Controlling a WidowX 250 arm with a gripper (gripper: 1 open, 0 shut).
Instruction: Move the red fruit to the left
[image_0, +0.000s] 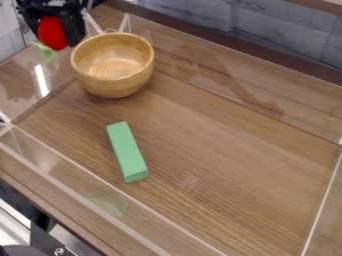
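Now the red fruit (54, 33) is just under the gripper (51, 17), left of the wooden bowl (112, 64), and I cannot tell if the fingers pinch it.

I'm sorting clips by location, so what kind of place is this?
Probably a robot lab's tabletop workspace: a robot arm, a wooden bowl and a green block on a wooden table.

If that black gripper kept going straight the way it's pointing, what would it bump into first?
Probably the tabletop near its far left corner, with the red fruit at its tip meeting it first; the depth is unclear.
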